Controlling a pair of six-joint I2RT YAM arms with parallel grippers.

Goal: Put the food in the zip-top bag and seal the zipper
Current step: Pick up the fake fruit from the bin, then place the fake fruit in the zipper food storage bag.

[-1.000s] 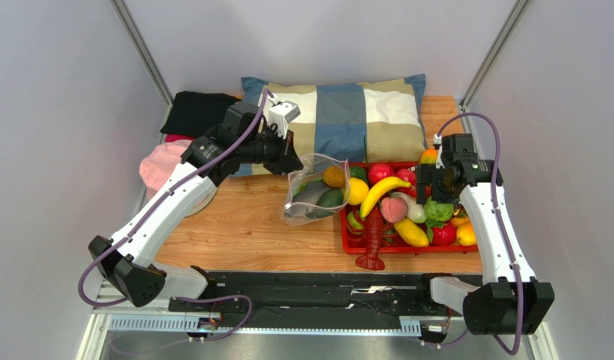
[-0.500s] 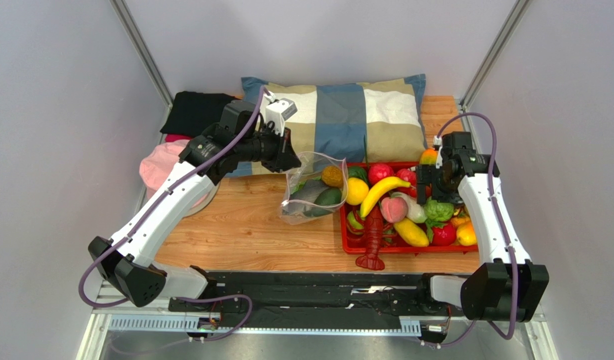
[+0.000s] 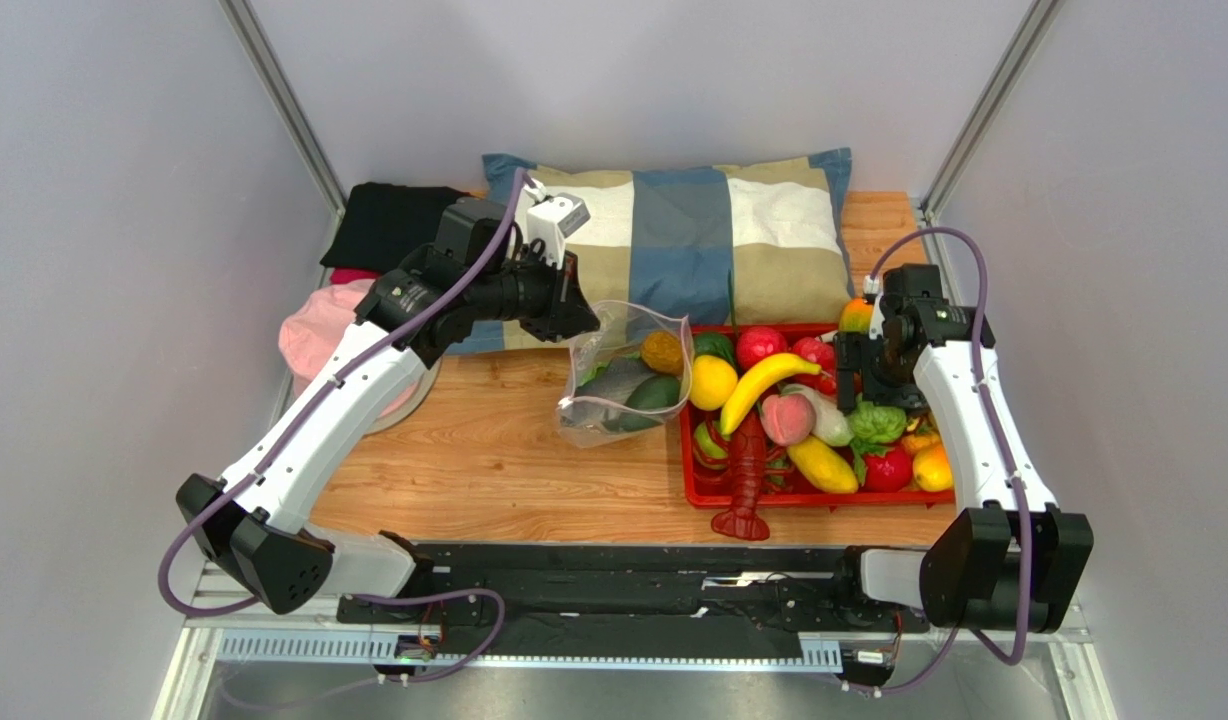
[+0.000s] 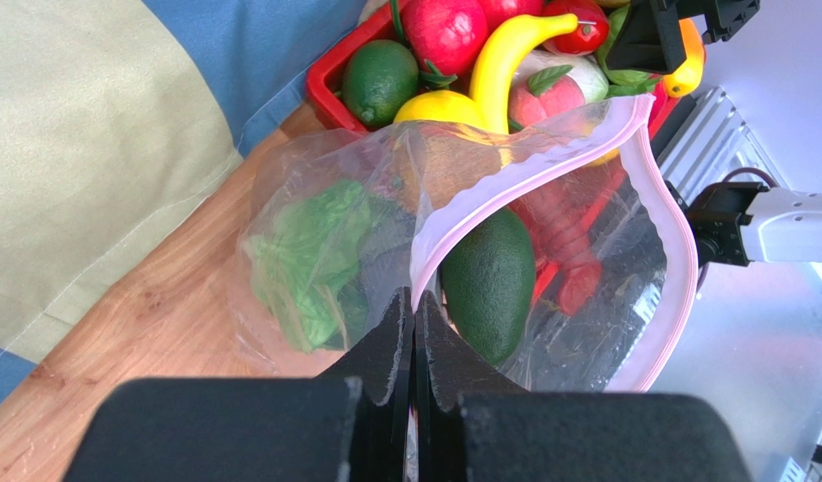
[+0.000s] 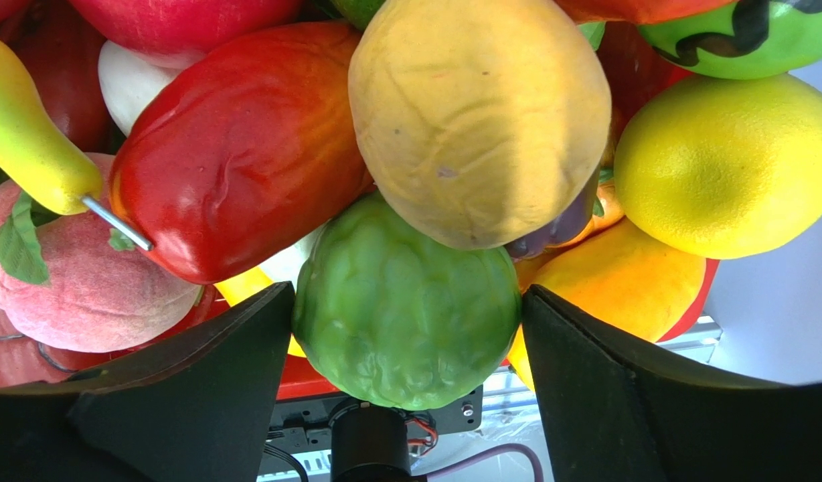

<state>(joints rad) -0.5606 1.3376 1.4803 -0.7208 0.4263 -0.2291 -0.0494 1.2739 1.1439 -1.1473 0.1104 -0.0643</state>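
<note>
Pink zipper [image 4: 546,166] of zip-top bag [image 4: 314,201] pinched by closed left gripper [image 4: 415,306]; right gripper [image 5: 407,298] spread wide, straddling bumpy green fruit [image 5: 405,331] in red tray [image 3: 838,500]

From above, the fingertips of the right end effector [image 3: 861,375] sat hidden under its own wrist. Inside the zip-top bag [image 4: 586,281] the lettuce [image 4: 304,251] and orange-brown fruit [image 4: 445,171] showed only blurred through plastic. The right wrist view cut both fingers [image 5: 204,392] at its lower edge; whether they pressed the green fruit [image 5: 405,301] was unclear, and the red tray [image 5: 304,380] lay mostly buried
</note>
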